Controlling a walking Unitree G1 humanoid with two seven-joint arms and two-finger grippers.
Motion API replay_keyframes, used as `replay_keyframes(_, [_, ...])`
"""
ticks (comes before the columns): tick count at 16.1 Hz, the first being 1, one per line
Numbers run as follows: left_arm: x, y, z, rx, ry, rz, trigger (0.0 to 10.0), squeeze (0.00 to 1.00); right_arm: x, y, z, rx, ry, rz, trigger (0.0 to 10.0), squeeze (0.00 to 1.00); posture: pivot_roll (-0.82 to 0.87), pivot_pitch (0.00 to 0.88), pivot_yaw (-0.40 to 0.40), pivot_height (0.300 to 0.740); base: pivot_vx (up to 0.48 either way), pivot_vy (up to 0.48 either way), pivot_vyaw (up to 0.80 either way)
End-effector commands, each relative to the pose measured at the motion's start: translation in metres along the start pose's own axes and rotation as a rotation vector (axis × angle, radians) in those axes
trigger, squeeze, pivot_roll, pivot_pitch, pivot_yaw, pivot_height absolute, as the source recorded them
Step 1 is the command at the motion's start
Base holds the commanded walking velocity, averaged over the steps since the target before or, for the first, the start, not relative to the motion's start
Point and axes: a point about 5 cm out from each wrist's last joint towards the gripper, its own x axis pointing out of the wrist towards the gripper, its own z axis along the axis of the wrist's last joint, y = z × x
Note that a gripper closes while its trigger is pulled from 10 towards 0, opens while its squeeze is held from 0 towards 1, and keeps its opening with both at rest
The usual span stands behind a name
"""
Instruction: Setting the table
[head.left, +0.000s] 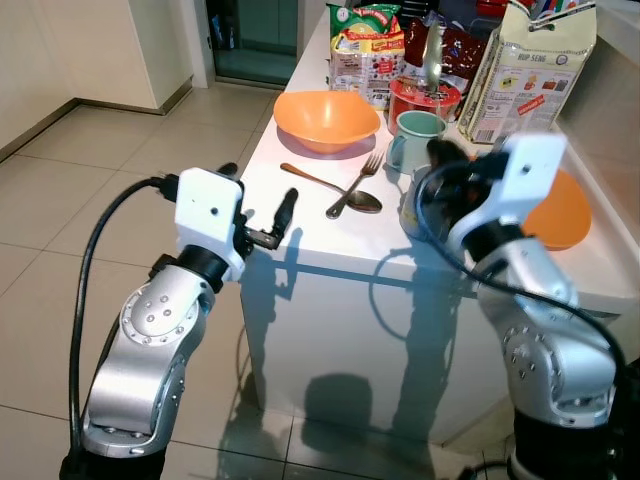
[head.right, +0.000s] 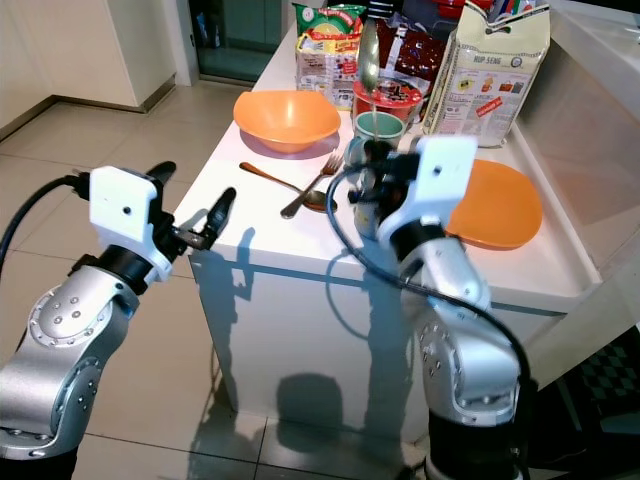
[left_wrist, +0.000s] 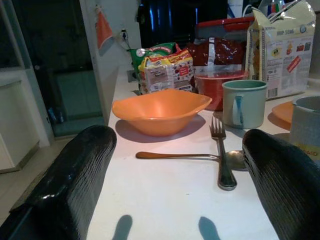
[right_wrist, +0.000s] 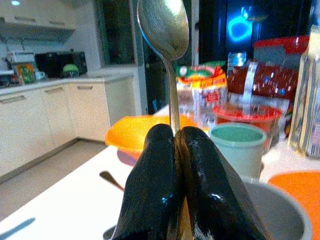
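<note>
Spoon (right_wrist: 166, 30) position: it is held upright in the right gripper (right_wrist: 177, 145), bowl uppermost, handle clamped between the two black fingers, which are pressed together on it. In the right eye view the same spoon rises above the gripper, in front of the red container (head.right: 385, 97). Its long axis runs nearly vertical, across the fingers.

Directly below and just ahead of the right gripper a grey cup (right_wrist: 280, 215) is seen, with a green mug (right_wrist: 237, 145) behind it and an orange plate (head.right: 495, 205) to the robot's right. The counter (head.left: 330, 235) surface toward the robot's left of the cup is bare up to a second spoon (head.left: 330, 186) and a fork (head.left: 352, 185), which lie crossed, the spoon's handle pointing roughly toward the orange bowl (head.left: 327, 120).

The left gripper (left_wrist: 175, 165) is held at the near left corner of the counter with its fingers spread wide and nothing between them. It is aimed along the counter at the crossed cutlery, which lies ahead of it and apart from it.

Judgement: the coming move turns on the held spoon's axis. It must be tipped from vertical to flat before being laid beside the plate or bowl. The right arm is nearer the plate; the left arm is nearer the fork.
</note>
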Motion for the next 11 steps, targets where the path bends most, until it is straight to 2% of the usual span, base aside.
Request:
replay_keyframes(1, [0.0009, 0.0014, -0.0039, 0.006, 0.031, -0.001, 10.0, 0.00, -0.0013, 0.0008, 0.0002, 0.006, 0.010, 0.007, 10.0, 0.00, 0.10, 0.000, -0.038, 0.740, 0.000, 0.000, 0.00])
replay_keyframes(5, [0.0045, 0.0015, -0.0060, 0.009, 0.037, -0.013, 10.0, 0.00, -0.0038, 0.0023, -0.0049, 0.003, 0.034, 0.001, 10.0, 0.00, 0.08, 0.000, -0.022, 0.740, 0.000, 0.000, 0.00])
replay_keyframes(11, [0.0089, -0.0070, -0.0055, 0.023, 0.041, -0.061, 10.0, 0.00, -0.0048, -0.0016, -0.0066, -0.002, 0.046, -0.016, 10.0, 0.00, 0.08, 0.000, -0.018, 0.740, 0.000, 0.000, 0.00])
